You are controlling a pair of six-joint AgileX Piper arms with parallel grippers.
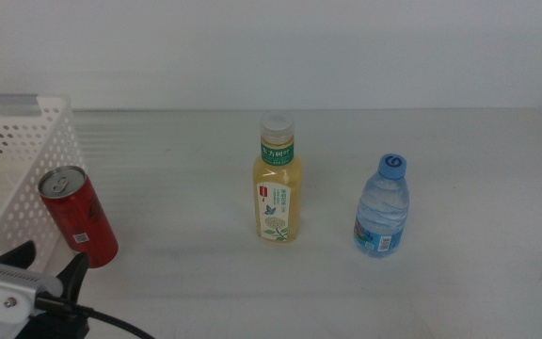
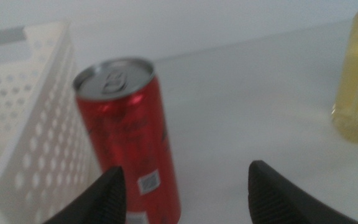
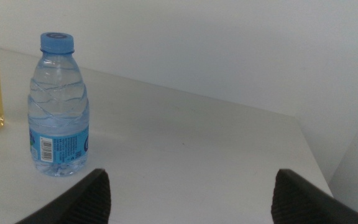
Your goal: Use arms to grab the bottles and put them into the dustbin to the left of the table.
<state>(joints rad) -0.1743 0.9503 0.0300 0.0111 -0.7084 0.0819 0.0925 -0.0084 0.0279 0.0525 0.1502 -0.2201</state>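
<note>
- Three containers stood upright on the plain white tabletop (image 1: pixel 459 292), none yet in the white perforated plastic dustbin (image 1: pixel 7 160).
- Just beside the dustbin, the red soda can (image 1: pixel 78 217) sat nearest the left gripper (image 2: pixel 185 193), partly open, seemingly to straddle it.
- Further from the dustbin stood the yellow tea bottle (image 1: pixel 277 193), then the clear blue-capped water bottle (image 1: pixel 384 207); the right gripper (image 3: pixel 188 199) faced it, unclenched and empty.

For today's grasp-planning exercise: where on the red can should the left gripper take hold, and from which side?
Probably mid-body: the red can stands upright, its straight round wall suiting the open left gripper. Come level from the table's front, since the dustbin crowds one side.
</note>
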